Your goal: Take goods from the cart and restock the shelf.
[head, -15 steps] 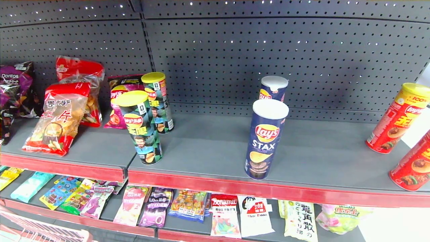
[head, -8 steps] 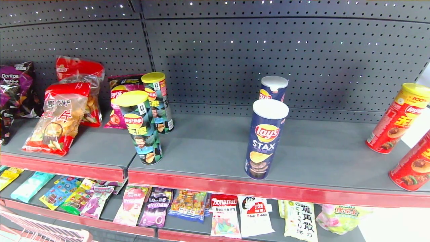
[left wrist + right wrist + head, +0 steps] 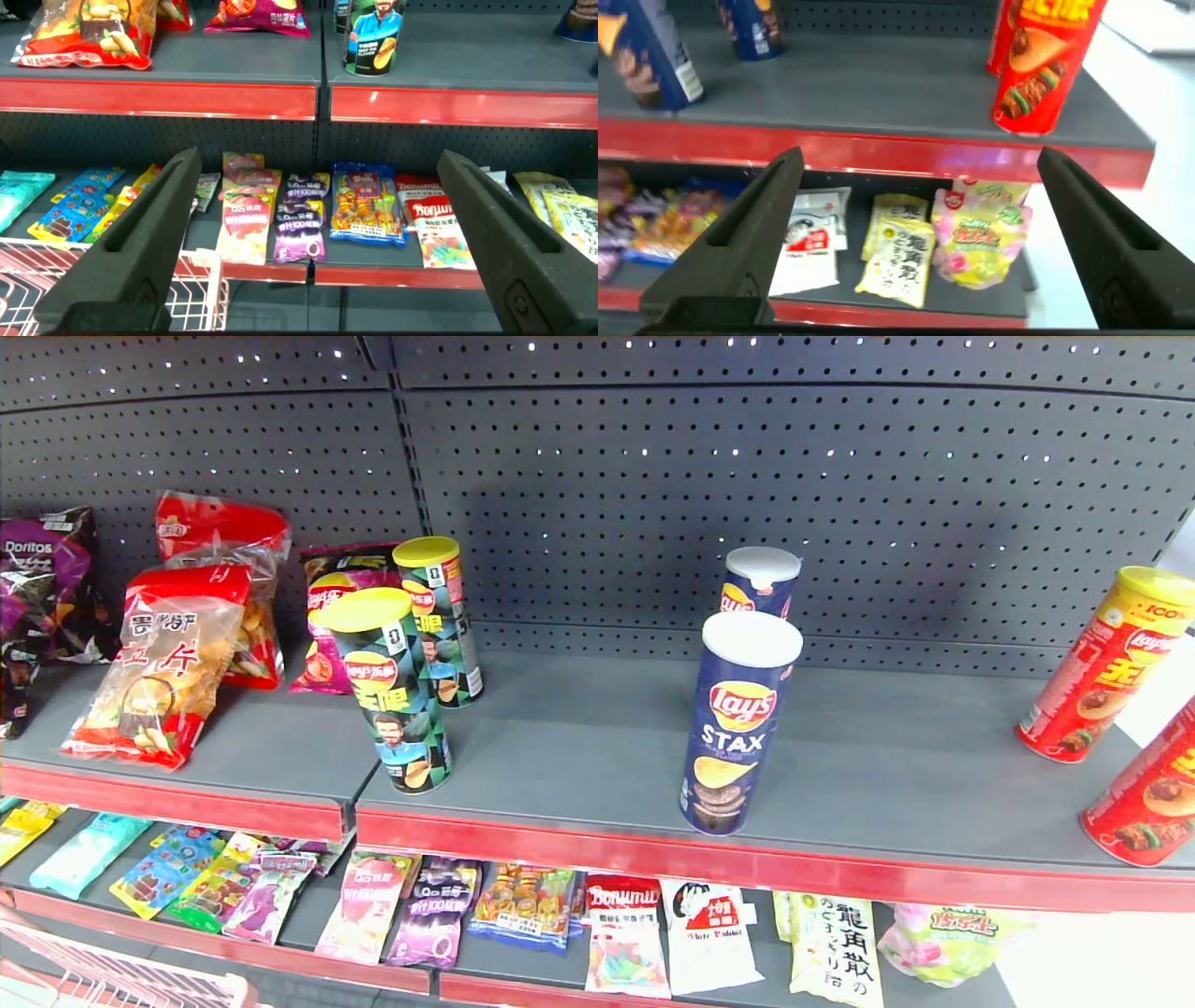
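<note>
The grey shelf (image 3: 579, 737) with a red front lip carries snack goods. Two dark green chip cans (image 3: 390, 695) with yellow lids stand left of centre. Two blue chip cans (image 3: 738, 728) stand one behind the other in the middle. Two red cans (image 3: 1102, 663) lean at the right end. A corner of the pink wire cart (image 3: 84, 980) shows at the lower left. My left gripper (image 3: 318, 161) hangs open in front of the lower shelf, above the cart's edge (image 3: 103, 280). Below the red cans (image 3: 1036, 65), my right gripper (image 3: 920, 159) is open too, holding nothing.
Red snack bags (image 3: 154, 663) and a purple bag (image 3: 42, 579) lie at the shelf's left end. Candy packets (image 3: 523, 905) line the lower shelf (image 3: 308, 275). Bare shelf floor lies between the green and blue cans and between the blue and red ones.
</note>
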Tool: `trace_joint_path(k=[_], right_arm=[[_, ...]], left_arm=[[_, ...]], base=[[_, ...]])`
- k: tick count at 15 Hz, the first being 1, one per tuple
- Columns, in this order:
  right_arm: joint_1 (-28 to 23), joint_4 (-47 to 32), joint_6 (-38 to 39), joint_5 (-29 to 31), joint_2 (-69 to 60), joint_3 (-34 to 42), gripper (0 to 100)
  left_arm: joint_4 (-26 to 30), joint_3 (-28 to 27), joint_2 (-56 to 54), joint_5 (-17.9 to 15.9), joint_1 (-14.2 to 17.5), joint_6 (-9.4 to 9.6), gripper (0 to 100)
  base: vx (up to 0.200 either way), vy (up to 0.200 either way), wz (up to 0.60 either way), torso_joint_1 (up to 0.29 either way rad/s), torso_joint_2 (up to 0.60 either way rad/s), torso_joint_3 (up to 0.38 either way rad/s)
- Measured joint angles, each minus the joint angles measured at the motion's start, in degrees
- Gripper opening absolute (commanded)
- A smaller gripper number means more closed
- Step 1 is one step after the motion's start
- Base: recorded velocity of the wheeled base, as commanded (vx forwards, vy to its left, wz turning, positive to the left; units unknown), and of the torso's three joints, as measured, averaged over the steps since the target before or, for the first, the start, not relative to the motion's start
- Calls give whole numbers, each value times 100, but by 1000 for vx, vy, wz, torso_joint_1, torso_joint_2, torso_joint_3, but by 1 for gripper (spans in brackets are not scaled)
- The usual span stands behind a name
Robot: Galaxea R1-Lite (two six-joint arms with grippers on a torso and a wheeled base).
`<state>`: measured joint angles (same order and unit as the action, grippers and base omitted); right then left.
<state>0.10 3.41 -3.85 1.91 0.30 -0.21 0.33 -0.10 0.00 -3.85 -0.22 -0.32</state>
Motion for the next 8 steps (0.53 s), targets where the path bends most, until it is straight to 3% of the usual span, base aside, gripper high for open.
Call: trace_joint_path(k=[3,8], right_arm=[[-2,4,-306,-552,-6,2,100],[-2,6,-27,-352,-9,7,100]], left_arm=[[0,0,0,0,0,-1,100],[0,0,0,2,0,0,100]], base=[[0,0,0,0,0,0],[0,0,0,0,0,0]])
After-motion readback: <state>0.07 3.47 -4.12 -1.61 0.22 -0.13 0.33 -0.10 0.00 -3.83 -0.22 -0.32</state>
